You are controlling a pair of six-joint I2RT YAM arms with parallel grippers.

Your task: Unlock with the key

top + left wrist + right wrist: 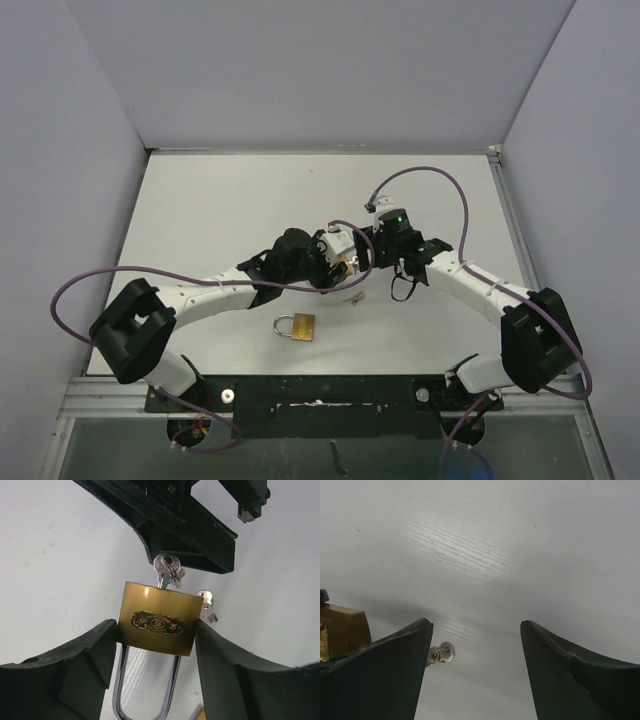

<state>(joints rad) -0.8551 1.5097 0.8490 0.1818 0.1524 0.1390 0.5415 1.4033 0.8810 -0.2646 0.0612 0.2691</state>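
A brass padlock [157, 622] is held by its body between my left gripper's [156, 630] fingers, its steel shackle pointing back toward the wrist. A silver key [166, 572] sticks out of its far end, with a small ring on it. In the top view the left gripper [343, 265] and the right gripper [368, 256] meet at the table's middle. The right gripper [476, 625] is open and empty, its black fingers [185, 525] just beyond the key's head. The padlock's brass corner [340, 630] shows at the left of the right wrist view.
A second brass padlock [296, 326] lies on the white table in front of the grippers. Loose spare keys [352, 298] lie on the table beside the held lock; they also show in the left wrist view [207, 605] and the right wrist view [442, 653]. Grey walls enclose the table.
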